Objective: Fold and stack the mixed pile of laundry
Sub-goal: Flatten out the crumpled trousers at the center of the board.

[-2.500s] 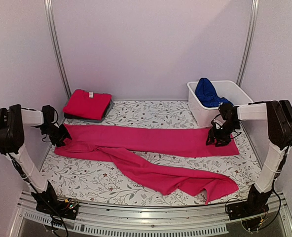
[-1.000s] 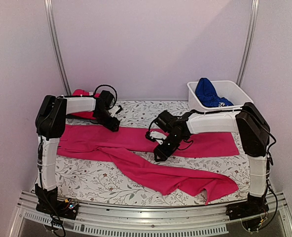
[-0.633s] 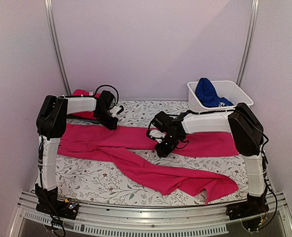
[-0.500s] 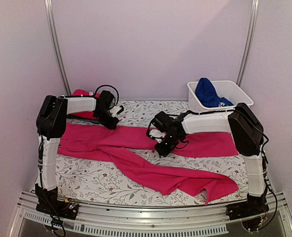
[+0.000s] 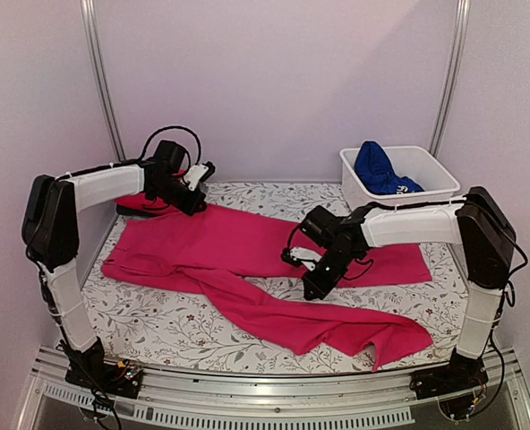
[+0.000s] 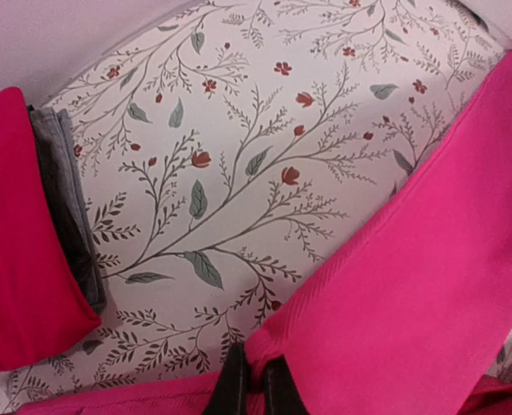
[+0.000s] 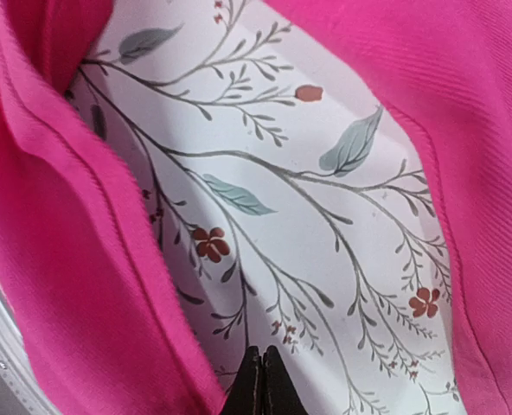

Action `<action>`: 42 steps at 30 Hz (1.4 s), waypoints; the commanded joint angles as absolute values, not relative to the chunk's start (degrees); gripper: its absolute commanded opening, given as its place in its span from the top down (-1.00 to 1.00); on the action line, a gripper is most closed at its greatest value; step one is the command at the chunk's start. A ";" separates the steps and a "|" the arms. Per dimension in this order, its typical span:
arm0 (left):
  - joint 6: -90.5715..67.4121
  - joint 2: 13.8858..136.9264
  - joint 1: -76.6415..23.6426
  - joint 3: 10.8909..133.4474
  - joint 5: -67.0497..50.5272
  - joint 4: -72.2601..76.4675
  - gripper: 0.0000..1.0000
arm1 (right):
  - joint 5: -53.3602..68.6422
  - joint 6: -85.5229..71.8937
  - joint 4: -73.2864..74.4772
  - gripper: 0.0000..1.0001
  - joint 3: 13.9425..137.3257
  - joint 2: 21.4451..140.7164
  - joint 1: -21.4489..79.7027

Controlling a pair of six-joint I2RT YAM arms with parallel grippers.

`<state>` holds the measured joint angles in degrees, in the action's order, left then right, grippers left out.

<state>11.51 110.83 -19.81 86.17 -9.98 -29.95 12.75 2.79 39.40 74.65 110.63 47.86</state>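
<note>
One large pink garment (image 5: pixel 247 246) is lying spread across the flowered cloth (image 5: pixel 158 313) covering the counter (image 5: pixel 274 387), a long part trailing toward 5 o'clock. Left jaws are clamping its far edge at 10 o'clock, near the folded red tee (image 6: pixel 14 242) resting on a grey garment (image 6: pixel 66 199). Right jaws are nearly shut at the pink hem near centre; whether cloth is caught between them I cannot tell. At 2 o'clock a blue garment (image 5: pixel 377 168) is lying in a white tub (image 5: pixel 431 166).

Soft, even, bright light with faint shadows; wrist views sharp, though the magenta garment (image 7: pixel 83 259) looks oversaturated.
</note>
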 commanded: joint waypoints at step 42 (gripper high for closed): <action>-23.98 96.75 8.96 66.68 -3.19 -33.57 -0.23 | 22.87 -6.81 47.34 -0.23 74.91 95.23 22.47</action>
<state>-32.34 99.72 10.70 61.98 -0.89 -35.64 15.64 -7.33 41.23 72.47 106.10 19.57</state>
